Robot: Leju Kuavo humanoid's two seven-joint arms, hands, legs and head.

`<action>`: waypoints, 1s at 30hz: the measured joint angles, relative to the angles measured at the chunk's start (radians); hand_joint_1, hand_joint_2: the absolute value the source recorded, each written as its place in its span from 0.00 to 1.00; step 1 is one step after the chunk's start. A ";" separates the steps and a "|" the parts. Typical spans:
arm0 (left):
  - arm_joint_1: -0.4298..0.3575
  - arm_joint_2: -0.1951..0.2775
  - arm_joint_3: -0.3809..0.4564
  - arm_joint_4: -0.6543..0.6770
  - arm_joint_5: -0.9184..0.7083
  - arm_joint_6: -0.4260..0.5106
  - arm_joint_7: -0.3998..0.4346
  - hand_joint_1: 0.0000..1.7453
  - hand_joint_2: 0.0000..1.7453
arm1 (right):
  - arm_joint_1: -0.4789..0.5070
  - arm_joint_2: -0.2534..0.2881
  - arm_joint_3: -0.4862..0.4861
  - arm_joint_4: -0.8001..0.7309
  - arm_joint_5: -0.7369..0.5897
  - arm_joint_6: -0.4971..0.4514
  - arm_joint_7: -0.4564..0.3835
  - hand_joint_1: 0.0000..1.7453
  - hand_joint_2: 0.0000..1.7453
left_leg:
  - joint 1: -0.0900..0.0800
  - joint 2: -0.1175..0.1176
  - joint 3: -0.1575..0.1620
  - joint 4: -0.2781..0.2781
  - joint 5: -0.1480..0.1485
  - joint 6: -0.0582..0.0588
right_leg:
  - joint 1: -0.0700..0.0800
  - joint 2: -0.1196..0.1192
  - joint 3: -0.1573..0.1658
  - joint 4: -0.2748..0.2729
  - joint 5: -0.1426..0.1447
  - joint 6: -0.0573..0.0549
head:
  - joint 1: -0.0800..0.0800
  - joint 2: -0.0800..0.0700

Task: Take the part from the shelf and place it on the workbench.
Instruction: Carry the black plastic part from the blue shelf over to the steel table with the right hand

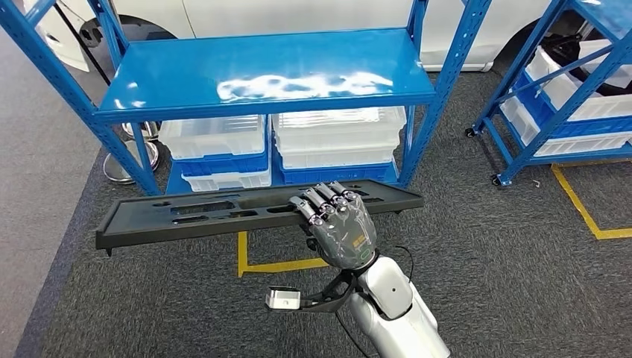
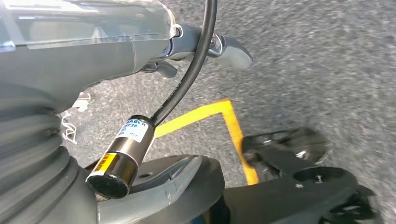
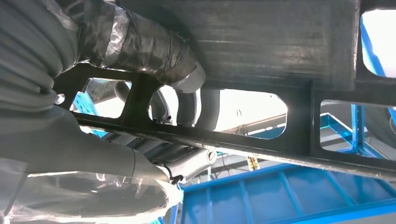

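Observation:
The part (image 1: 201, 212) is a long flat black panel with several slots. It hangs level in the air in front of the blue shelf (image 1: 268, 74), off the shelf's bare top board. My right hand (image 1: 339, 224) grips its near edge right of the middle, fingers curled over the top. The right wrist view shows the part's underside (image 3: 280, 46) with my right hand (image 3: 116, 46) wrapped around its rails. My left hand (image 2: 93, 51) hangs over the grey carpet with nothing in it, one finger stretched out.
White and blue bins (image 1: 335, 138) fill the shelf's lower level. A second blue rack (image 1: 566, 97) on castors stands at the right. A white car (image 1: 298, 15) is behind. Yellow tape (image 1: 276, 265) marks the carpet below the part, and a round stand base (image 1: 130, 160) sits left.

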 joint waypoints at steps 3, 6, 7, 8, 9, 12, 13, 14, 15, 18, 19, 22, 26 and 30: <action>0.003 0.004 0.000 0.000 0.001 0.000 0.001 0.00 1.00 | -0.001 0.004 0.000 0.012 -0.001 0.000 0.000 1.00 1.00 | 0.013 0.000 0.057 0.003 0.066 -0.021 | -0.011 -0.003 -0.058 0.029 0.022 0.014 | 0.000 0.000; 0.004 0.006 0.000 0.000 0.000 0.000 0.002 0.00 1.00 | -0.002 0.010 0.000 0.017 -0.004 0.000 0.000 1.00 1.00 | 0.018 -0.004 0.181 -0.176 0.061 -0.024 | -0.016 -0.002 -0.106 0.065 0.041 0.036 | 0.000 0.000; 0.005 0.006 0.000 0.000 0.000 0.000 0.002 0.00 1.00 | -0.003 0.013 0.000 0.018 -0.005 0.000 0.000 1.00 1.00 | 0.015 -0.006 0.198 -0.211 0.045 -0.016 | -0.014 -0.002 -0.114 0.069 0.050 0.041 | 0.000 0.000; 0.005 0.006 0.000 0.000 0.000 0.000 0.002 0.00 1.00 | -0.004 0.014 0.000 0.019 -0.006 0.000 0.000 1.00 1.00 | 0.010 -0.008 0.203 -0.227 0.040 -0.004 | -0.013 -0.001 -0.117 0.069 0.060 0.047 | 0.001 0.000; 0.008 0.005 0.000 0.000 0.000 0.000 0.002 0.00 1.00 | -0.004 0.015 0.000 0.021 -0.006 0.000 0.000 1.00 1.00 | 0.011 -0.007 0.193 -0.223 0.048 0.008 | -0.013 0.000 -0.120 0.066 0.069 0.052 | 0.001 0.000; 0.010 0.005 0.000 0.000 -0.001 0.001 0.003 0.00 1.00 | -0.004 0.014 0.000 0.026 -0.010 0.000 0.000 1.00 1.00 | 0.014 0.001 0.160 -0.226 0.082 0.041 | -0.017 0.003 -0.148 0.112 -0.004 0.066 | 0.001 0.000; 0.010 0.005 0.000 0.000 -0.003 0.001 0.002 0.00 1.00 | -0.004 0.014 0.000 0.026 -0.013 0.000 0.000 1.00 1.00 | 0.013 0.003 0.145 -0.226 0.093 0.048 | -0.017 0.004 -0.162 0.163 -0.059 0.069 | 0.001 0.000; 0.010 0.005 0.000 0.000 -0.006 0.002 0.000 0.00 1.00 | -0.004 0.014 0.000 0.027 -0.015 0.000 0.000 1.00 1.00 | 0.012 0.003 0.128 -0.226 0.105 0.053 | -0.017 0.005 -0.176 0.227 -0.107 0.071 | 0.001 0.000; 0.011 0.005 0.000 0.000 -0.009 0.002 -0.002 0.00 1.00 | -0.004 0.013 0.000 0.028 -0.020 0.000 0.000 1.00 1.00 | 0.011 0.004 0.112 -0.226 0.117 0.054 | -0.017 0.005 -0.186 0.291 -0.130 0.072 | 0.001 0.000; 0.011 0.005 0.000 0.000 -0.017 0.001 -0.011 0.00 1.00 | -0.004 0.012 0.000 0.038 -0.041 0.000 0.000 1.00 1.00 | 0.007 0.006 0.065 -0.224 0.152 0.052 | -0.015 0.007 -0.152 0.356 -0.063 0.065 | 0.001 0.000; 0.011 0.005 0.000 0.000 -0.018 0.000 -0.013 0.00 1.00 | -0.005 0.012 0.000 0.042 -0.050 0.000 -0.001 1.00 1.00 | 0.006 0.007 0.053 -0.224 0.163 0.050 | -0.013 0.005 -0.107 0.310 -0.041 0.058 | 0.001 0.000; 0.011 0.005 0.000 0.000 -0.018 -0.004 -0.020 0.00 1.00 | -0.016 0.013 0.000 0.050 -0.066 0.000 -0.001 1.00 1.00 | 0.002 0.012 0.038 -0.223 0.188 0.037 | 0.000 -0.012 0.062 0.083 -0.094 0.038 | 0.001 0.000; 0.011 0.006 0.000 0.000 -0.018 -0.006 -0.023 0.00 1.00 | -0.026 0.013 0.001 0.062 -0.071 0.000 -0.002 1.00 1.00 | 0.005 0.023 0.030 -0.219 0.191 0.012 | 0.000 0.000 0.083 0.011 -0.099 0.021 | 0.000 0.000; 0.010 0.008 0.000 0.000 -0.016 -0.007 -0.024 0.00 1.00 | -0.026 0.013 0.002 0.074 -0.075 0.000 -0.001 1.00 1.00 | 0.006 0.007 -0.034 -0.018 0.044 0.001 | 0.000 0.020 0.051 0.011 -0.066 0.004 | -0.002 0.000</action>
